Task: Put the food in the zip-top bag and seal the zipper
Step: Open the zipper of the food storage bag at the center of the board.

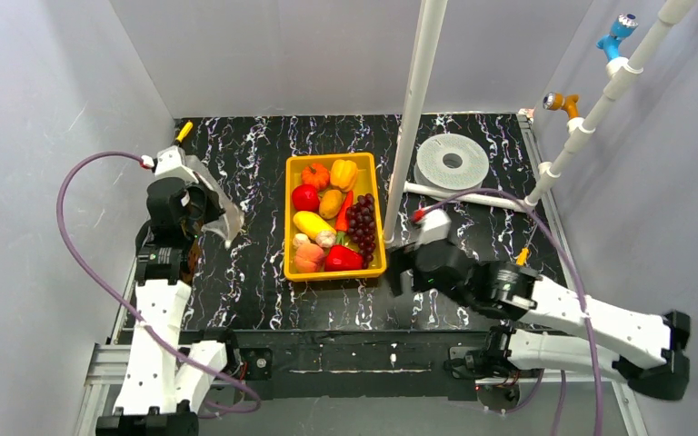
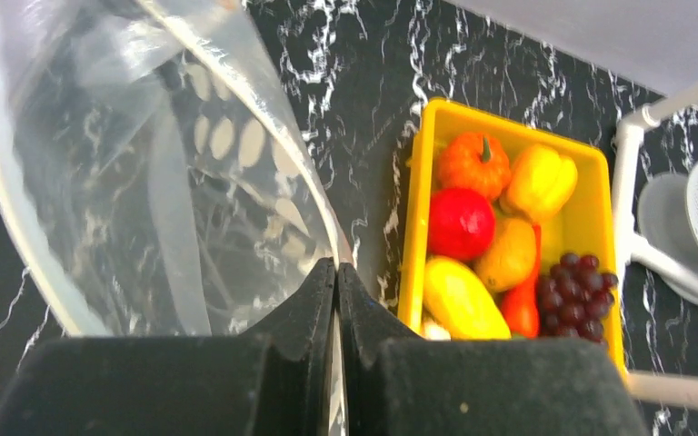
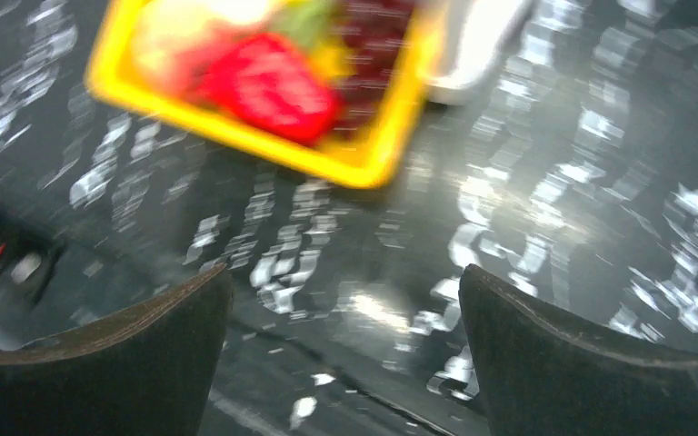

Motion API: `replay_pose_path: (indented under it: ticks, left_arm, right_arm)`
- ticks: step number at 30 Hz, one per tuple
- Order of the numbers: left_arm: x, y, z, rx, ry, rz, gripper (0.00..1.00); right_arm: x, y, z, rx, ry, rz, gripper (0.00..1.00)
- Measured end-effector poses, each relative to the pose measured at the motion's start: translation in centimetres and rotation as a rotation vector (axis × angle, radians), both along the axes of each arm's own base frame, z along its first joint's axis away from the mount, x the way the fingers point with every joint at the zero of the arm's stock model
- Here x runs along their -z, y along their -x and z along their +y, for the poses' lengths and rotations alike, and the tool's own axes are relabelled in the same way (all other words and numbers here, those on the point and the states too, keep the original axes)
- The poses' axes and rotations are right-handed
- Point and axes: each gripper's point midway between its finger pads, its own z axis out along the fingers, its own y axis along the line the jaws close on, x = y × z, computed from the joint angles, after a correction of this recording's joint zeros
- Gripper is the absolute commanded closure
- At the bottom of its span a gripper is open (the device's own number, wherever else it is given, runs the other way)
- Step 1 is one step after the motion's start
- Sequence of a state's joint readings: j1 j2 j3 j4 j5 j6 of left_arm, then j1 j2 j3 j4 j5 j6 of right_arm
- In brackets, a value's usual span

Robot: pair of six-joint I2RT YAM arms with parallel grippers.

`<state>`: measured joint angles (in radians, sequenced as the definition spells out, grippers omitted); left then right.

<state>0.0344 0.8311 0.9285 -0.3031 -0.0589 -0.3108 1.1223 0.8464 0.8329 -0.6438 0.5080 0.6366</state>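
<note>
The food (image 1: 332, 213), glossy toy fruits and vegetables with purple grapes (image 1: 361, 221), fills the yellow tray (image 1: 289, 218) at the table's middle. My left gripper (image 1: 195, 204) is left of the tray and shut on an edge of the clear zip-top bag (image 1: 221, 207), which hangs lifted off the table. In the left wrist view the bag (image 2: 145, 163) billows up from the closed left gripper (image 2: 337, 265), with the food (image 2: 461, 222) to the right. I cannot make out the zipper for sure. My right gripper (image 1: 398, 272) is open and holds nothing. It hovers near the tray's front right corner (image 3: 363, 168), over bare table (image 3: 345, 272).
A white upright pole (image 1: 418, 109) stands just right of the tray. A white round disc (image 1: 452, 162) lies at the back right. A white pipe frame (image 1: 591, 118) rises along the right wall. Grey walls close in the black marbled table (image 1: 254, 272).
</note>
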Motion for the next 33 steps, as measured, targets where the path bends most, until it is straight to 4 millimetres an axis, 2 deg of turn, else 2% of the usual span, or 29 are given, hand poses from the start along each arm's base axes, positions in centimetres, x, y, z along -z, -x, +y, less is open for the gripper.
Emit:
replay_pose_path:
  ticks: [1, 3, 7, 11, 17, 21, 26, 33]
  left_arm:
    - [0.2, 1.0, -0.2, 0.003, 0.003, 0.037, 1.00]
    - [-0.8, 2.6, -0.4, 0.005, 0.007, 0.057, 1.00]
    - [-3.0, 5.4, -0.6, -0.007, 0.034, 0.048, 1.00]
    - [-3.3, 7.5, -1.0, -0.010, 0.074, 0.084, 1.00]
    - [-0.8, 9.3, -2.7, 0.034, 0.168, 0.222, 1.00]
    - [0.3, 9.8, -4.5, 0.087, 0.250, 0.304, 1.00]
    - [0.4, 10.0, -6.6, 0.159, 0.354, 0.341, 1.00]
    - [0.6, 10.2, -7.9, 0.195, 0.429, 0.373, 1.00]
  right_arm:
    - [-0.6, 0.8, 1.5, -0.068, 0.006, -0.021, 0.00]
    - [-2.5, 2.6, 6.4, -0.232, -0.012, -0.055, 0.00]
    - [-5.8, 2.3, 14.7, -0.378, -0.057, -0.127, 0.00]
    - [-8.9, 1.3, 20.6, -0.459, -0.135, -0.177, 0.00]
    - [-11.8, -0.2, 26.4, -0.513, -0.212, -0.225, 0.06]
    - [-11.1, -0.7, 28.5, -0.535, -0.201, -0.225, 0.07]
    - [-9.6, -0.4, 29.2, -0.561, -0.181, -0.203, 0.07]
    - [-9.8, -0.3, 29.7, -0.570, -0.202, -0.210, 0.12]
